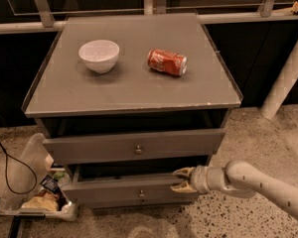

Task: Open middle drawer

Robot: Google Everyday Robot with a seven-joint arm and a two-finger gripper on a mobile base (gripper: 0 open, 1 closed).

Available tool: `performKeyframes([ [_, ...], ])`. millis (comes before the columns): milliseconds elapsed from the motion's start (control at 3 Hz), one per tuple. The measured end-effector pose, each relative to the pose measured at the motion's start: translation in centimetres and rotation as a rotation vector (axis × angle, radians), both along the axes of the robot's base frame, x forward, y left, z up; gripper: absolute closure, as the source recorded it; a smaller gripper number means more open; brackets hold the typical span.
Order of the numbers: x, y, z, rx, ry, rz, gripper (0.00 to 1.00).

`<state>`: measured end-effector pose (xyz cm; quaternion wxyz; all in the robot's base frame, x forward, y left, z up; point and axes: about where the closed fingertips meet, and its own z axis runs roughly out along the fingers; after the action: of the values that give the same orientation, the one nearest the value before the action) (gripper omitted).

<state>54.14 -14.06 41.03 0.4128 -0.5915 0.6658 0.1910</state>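
Note:
A grey cabinet [134, 95] with stacked drawers stands in the middle of the camera view. The top drawer [134, 145] sticks out a little. The middle drawer [134, 190] below it is pulled out farther, with a small round knob [141, 194] on its front and a dark gap above it. My gripper [181, 180] comes in from the right on a white arm [253, 182]. Its tan fingers [183, 172] sit at the right end of the middle drawer's front, one above and one over the top edge.
A white bowl [99, 55] and a red soda can [167, 62] lying on its side rest on the cabinet top. A white bin [32, 192] with wrappers stands on the floor at the left, beside a black cable [10, 157]. A white post [285, 78] stands at the right.

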Motion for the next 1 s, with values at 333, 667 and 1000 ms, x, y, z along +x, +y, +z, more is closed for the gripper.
performKeyframes([
  [333,-0.81,-0.02,-0.10,-0.002,0.000,0.003,1.00],
  [667,-0.79,0.04,0.04,-0.002,0.000,0.003,1.00],
  [1000,-0.79,0.05,0.03,-0.002,0.000,0.003,0.83],
])
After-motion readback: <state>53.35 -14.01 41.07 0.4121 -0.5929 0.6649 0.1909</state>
